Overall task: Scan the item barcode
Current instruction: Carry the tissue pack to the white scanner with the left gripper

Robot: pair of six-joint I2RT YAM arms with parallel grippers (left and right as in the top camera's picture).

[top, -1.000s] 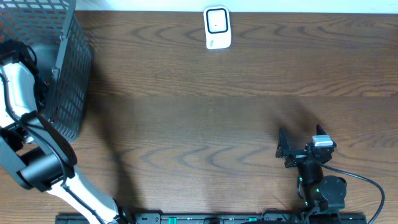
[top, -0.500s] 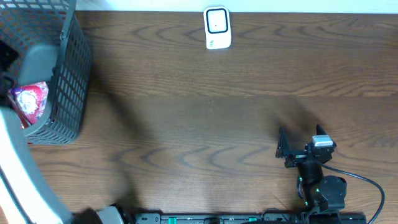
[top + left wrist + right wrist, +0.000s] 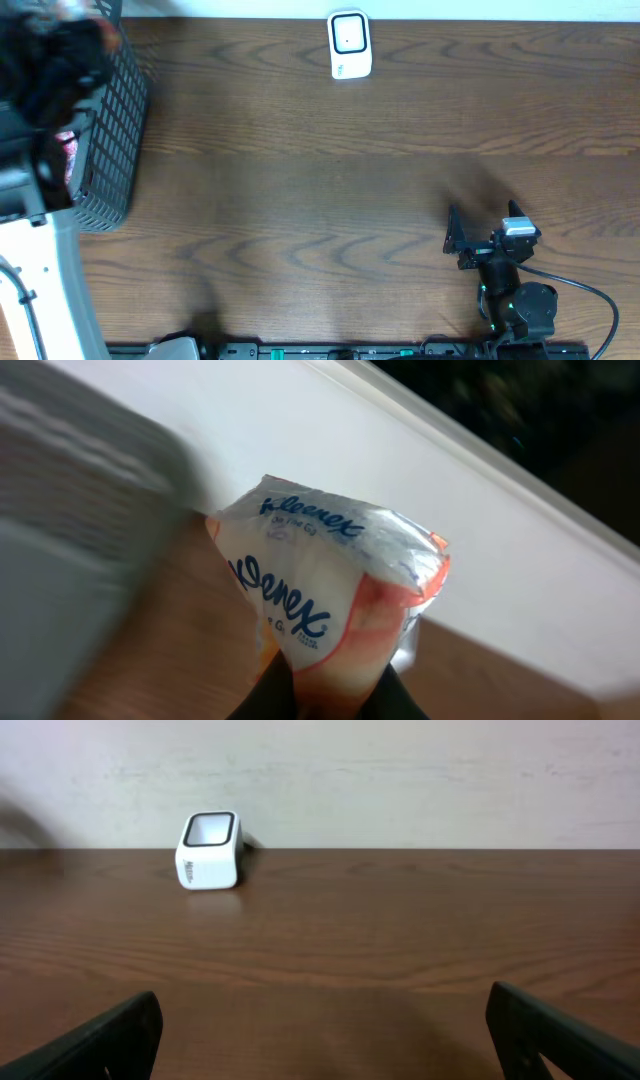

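Observation:
A small Kleenex tissue pack (image 3: pixel 320 590), white with blue print and orange edges, fills the middle of the left wrist view. My left gripper (image 3: pixel 330 688) is shut on its lower end and holds it in the air. Overhead, that gripper (image 3: pixel 60 45) is a dark blur above the wire basket (image 3: pixel 118 120) at the far left, and the pack itself is a white and orange blur there. The white barcode scanner (image 3: pixel 349 45) stands at the table's back edge, also seen as the scanner (image 3: pixel 208 850) in the right wrist view. My right gripper (image 3: pixel 483 228) rests open and empty at the front right.
The grey basket (image 3: pixel 70 530) shows as a blur left of the held pack. A pink-and-red packet (image 3: pixel 68 150) lies inside the basket. A white wall (image 3: pixel 400 770) runs behind the table. The right arm's cable (image 3: pixel 590 295) loops near the front right edge.
My left arm has swung up over the basket and now blurs across the top left corner. The pink packet is now mostly covered by the arm. The right arm has not moved.

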